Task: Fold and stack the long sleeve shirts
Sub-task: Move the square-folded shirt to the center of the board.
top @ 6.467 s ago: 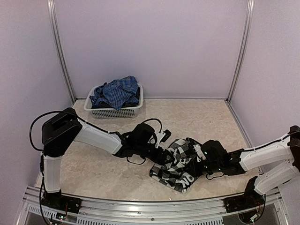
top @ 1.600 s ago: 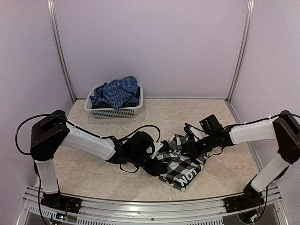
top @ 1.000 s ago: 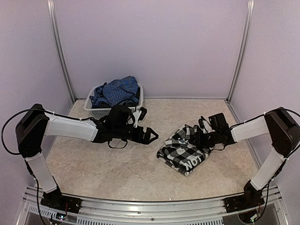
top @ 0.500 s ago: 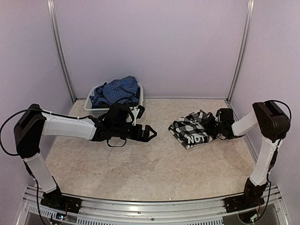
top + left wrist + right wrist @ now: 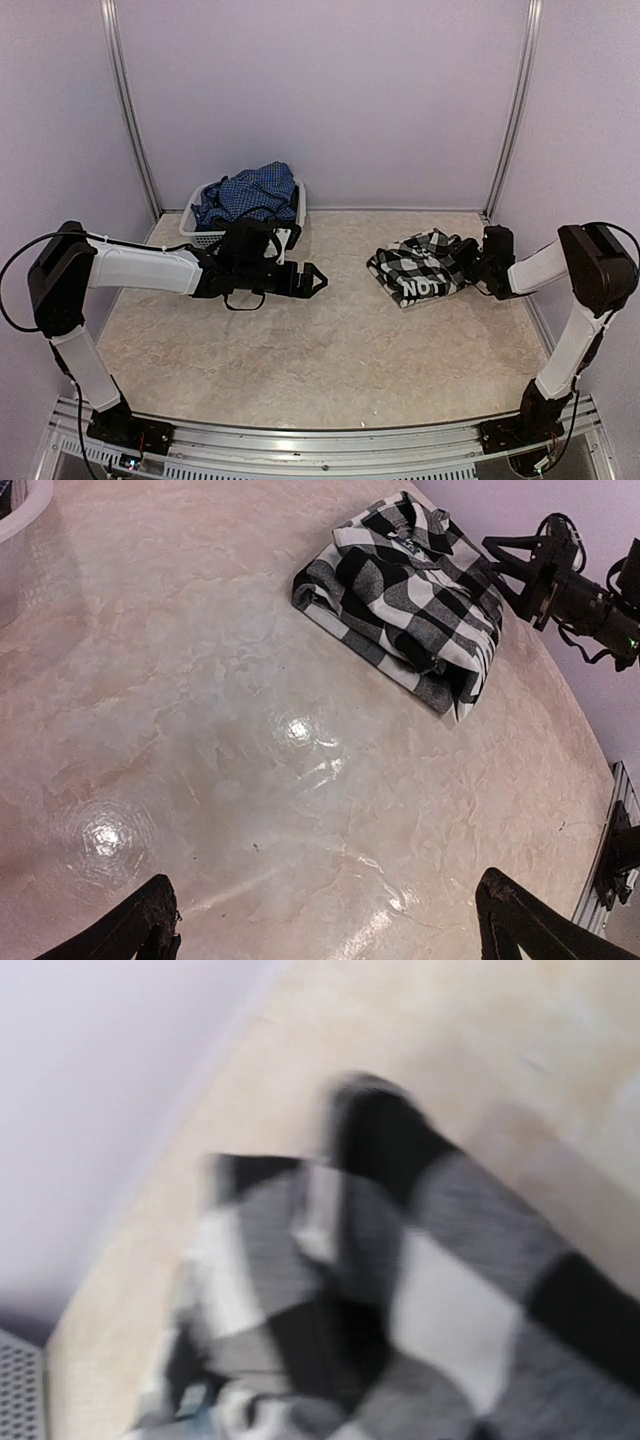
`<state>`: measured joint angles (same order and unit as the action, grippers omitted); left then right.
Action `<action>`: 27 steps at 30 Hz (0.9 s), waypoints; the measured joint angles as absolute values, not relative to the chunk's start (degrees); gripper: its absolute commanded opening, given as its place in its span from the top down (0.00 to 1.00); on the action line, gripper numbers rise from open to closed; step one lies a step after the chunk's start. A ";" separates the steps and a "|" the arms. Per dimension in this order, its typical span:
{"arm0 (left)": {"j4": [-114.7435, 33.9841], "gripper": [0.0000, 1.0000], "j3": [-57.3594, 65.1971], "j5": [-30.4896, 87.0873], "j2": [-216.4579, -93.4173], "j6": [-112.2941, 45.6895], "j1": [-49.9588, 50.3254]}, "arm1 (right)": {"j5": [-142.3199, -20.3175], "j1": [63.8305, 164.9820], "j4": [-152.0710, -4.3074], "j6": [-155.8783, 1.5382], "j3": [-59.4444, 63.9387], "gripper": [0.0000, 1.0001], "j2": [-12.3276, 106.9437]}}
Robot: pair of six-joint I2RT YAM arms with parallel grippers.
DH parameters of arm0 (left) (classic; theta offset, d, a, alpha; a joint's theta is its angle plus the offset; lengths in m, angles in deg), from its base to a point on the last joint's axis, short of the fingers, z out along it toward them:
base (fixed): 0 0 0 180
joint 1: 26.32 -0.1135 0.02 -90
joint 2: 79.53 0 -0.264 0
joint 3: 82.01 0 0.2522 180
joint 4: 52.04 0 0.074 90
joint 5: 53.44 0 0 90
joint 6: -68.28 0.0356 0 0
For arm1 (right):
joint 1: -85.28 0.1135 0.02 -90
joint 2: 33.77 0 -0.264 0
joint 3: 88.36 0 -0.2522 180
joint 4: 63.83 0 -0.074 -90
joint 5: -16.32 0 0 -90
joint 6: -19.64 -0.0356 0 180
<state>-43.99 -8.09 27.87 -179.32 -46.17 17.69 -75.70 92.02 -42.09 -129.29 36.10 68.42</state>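
The black-and-white checked long sleeve shirt [image 5: 415,272] [image 5: 405,590] lies folded in a bundle at the right rear of the table, white letters facing up. My right gripper [image 5: 468,266] [image 5: 500,565] is at the bundle's right edge, part open at the cloth. The right wrist view is blurred and filled by checked cloth [image 5: 450,1290], with no fingers showing. My left gripper [image 5: 318,281] [image 5: 328,880] hovers over bare table left of the bundle, wide open with nothing in it. The blue checked shirt [image 5: 248,196] is heaped in the basket.
A white mesh basket [image 5: 240,240] [image 5: 20,540] stands at the back left against the wall. The marbled tabletop [image 5: 330,360] stretches between the arms. Side walls and metal posts close in the table left and right.
My right gripper has dragged the black-and-white shirt farther right and toward the back. The left gripper has drifted slightly back and stayed open.
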 measured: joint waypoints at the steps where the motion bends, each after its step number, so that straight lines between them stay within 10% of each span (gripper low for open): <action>1: -43.88 0.01 -8.09 27.92 -179.32 -46.19 17.67 | -75.83 92.24 -42.11 -128.68 36.71 0.56 66.71; 27: -42.75 0.01 -9.40 28.90 -175.91 -46.15 17.10 | -95.28 104.48 -71.73 -101.16 18.03 0.63 75.11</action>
<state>-42.75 -9.40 28.90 -175.91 -46.15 17.10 -95.28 104.48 -71.73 -101.16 18.03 75.11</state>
